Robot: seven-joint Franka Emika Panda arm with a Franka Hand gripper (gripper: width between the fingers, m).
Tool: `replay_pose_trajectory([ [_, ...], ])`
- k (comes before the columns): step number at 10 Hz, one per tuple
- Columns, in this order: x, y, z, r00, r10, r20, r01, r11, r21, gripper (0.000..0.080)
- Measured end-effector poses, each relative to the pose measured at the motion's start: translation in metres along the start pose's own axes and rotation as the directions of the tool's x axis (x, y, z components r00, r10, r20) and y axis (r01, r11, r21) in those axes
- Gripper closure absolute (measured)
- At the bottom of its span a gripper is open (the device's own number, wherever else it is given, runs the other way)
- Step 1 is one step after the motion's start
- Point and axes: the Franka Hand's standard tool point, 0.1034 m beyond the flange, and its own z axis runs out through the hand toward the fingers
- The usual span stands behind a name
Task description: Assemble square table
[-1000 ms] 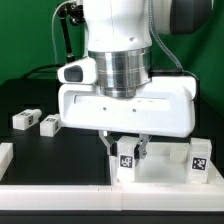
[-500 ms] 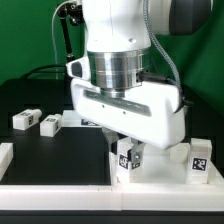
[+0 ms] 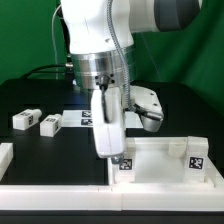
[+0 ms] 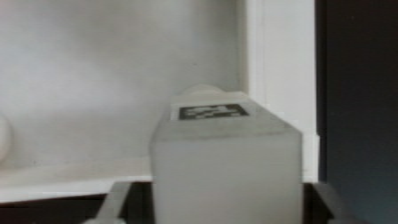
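The gripper (image 3: pixel 119 155) hung edge-on to the exterior view, reaching down over the corner of the square slab (image 3: pixel 160 173) on the exterior view's left. Its fingers were pinched on a held leg block (image 3: pixel 126 165), which stood upright at that corner with its black-and-white tag facing the camera. In the wrist view this block filled the space between the two fingers (image 4: pixel 121 198), tag on its upper end. The slab's pale floor lay behind it, and the black table (image 4: pixel 365 90) showed past the slab's edge. Whether the block's foot sat fully in the corner socket could not be told — the gripper and the raised rim hid it. A second leg block (image 3: pixel 198 158) stood upright at the slab's corner on the exterior view's right, well apart from the gripper. Two more lay on the table toward the exterior view's left, one loose leg block (image 3: pixel 25 118) just beside another loose leg block (image 3: pixel 49 124). The marker board (image 3: pixel 82 118) lay flat behind the arm, partly hidden. A long white border bar (image 3: pixel 50 192) ran along the front.
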Motion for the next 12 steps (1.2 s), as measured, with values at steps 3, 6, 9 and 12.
replay_pose_trajectory([
  [3, -0.0008, 0.0014, -0.0004, 0.988, 0.154, 0.001, -0.154, 0.988, 0.001, 0.0509],
  [6, -0.0033, 0.0056, -0.0001, 0.960, 0.280, -0.008, -0.280, 0.960, 0.012, 0.0505],
  [9, -0.0029, 0.0065, 0.0018, 0.961, 0.277, -0.009, -0.277, 0.961, 0.009, 0.0244],
  [12, -0.0051, 0.0068, 0.0017, 0.961, 0.276, -0.009, -0.276, 0.961, 0.008, 0.0158],
])
